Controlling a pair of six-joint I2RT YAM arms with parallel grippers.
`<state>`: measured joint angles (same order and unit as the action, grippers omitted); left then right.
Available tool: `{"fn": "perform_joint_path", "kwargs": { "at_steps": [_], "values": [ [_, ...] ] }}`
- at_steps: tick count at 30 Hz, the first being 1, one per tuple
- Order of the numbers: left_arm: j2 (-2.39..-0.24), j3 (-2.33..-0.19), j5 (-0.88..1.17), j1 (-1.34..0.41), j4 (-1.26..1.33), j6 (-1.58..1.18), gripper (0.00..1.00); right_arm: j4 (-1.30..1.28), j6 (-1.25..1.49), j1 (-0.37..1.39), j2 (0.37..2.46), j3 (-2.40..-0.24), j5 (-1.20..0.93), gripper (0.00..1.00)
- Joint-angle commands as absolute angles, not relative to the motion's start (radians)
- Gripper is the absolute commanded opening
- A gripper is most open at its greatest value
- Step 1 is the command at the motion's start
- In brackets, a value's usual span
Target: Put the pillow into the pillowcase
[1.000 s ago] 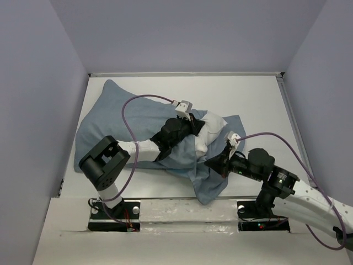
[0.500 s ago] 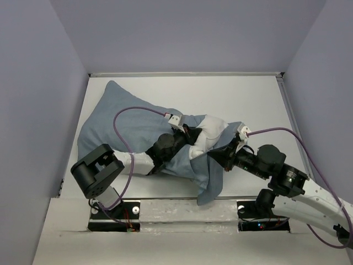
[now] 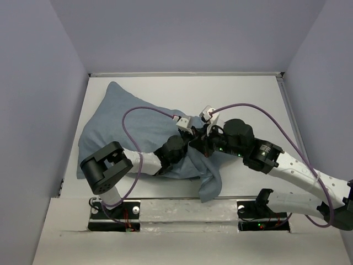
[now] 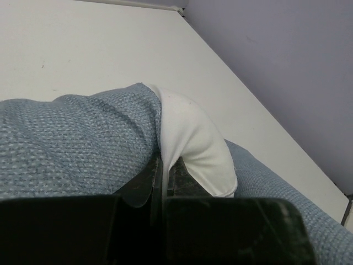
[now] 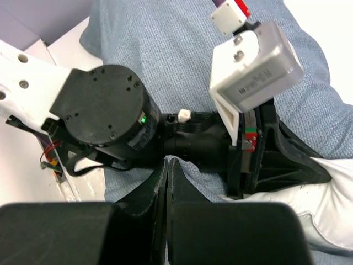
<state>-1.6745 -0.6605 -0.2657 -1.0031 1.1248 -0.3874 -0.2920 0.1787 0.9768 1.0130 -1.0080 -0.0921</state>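
- The pillowcase [image 3: 105, 127] lies puffed and full, with a loose flap trailing from its mouth.
- The pillow [image 4: 198, 149] sits almost wholly inside the pillowcase; one white corner bulges out at the mouth.
- My left gripper [image 4: 164, 171] is clenched on that corner. I should guide it inward.
- My right gripper [image 5: 167, 165] is clenched on the blue cloth, above the pillowcase mouth. I judge it should hold the cloth taut and raised.
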Motion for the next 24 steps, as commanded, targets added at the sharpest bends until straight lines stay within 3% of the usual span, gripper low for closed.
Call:
{"fn": "perform_joint_path", "kwargs": {
  "at_steps": [1,7,8,13,14,17,21,24],
  "values": [
    [-1.662,-0.528,-0.265,-1.009,0.945,-0.448,0.0,0.072,0.204,1.025,0.944,-1.103,-0.224,0.0],
    [-1.237,-0.399,-0.1,-0.876,0.979,-0.587,0.03,0.158,0.346,1.025,0.828,-0.68,-0.183,0.0],
    [-1.165,-0.403,-0.069,-0.867,0.957,-0.595,0.16,0.202,0.383,1.025,0.831,-0.605,-0.199,0.0],
    [-1.051,-0.42,0.064,-0.862,0.891,-0.647,0.41,0.258,0.451,1.025,0.91,-0.511,-0.196,0.0],
    [-1.028,-0.425,0.096,-0.862,0.853,-0.656,0.54,0.274,0.465,1.034,0.917,-0.506,-0.205,0.0],
    [-0.976,-0.455,0.113,-0.862,0.717,-0.631,0.77,0.273,0.469,1.034,0.914,-0.492,-0.203,0.0],
    [-0.911,-0.639,0.02,-0.862,0.434,-0.507,0.83,0.256,0.466,1.043,0.891,-0.479,-0.192,0.0],
    [-0.993,-0.803,-0.089,-0.864,0.21,-0.407,0.87,0.261,0.474,1.043,0.899,-0.465,-0.18,0.0]
  ]
}}
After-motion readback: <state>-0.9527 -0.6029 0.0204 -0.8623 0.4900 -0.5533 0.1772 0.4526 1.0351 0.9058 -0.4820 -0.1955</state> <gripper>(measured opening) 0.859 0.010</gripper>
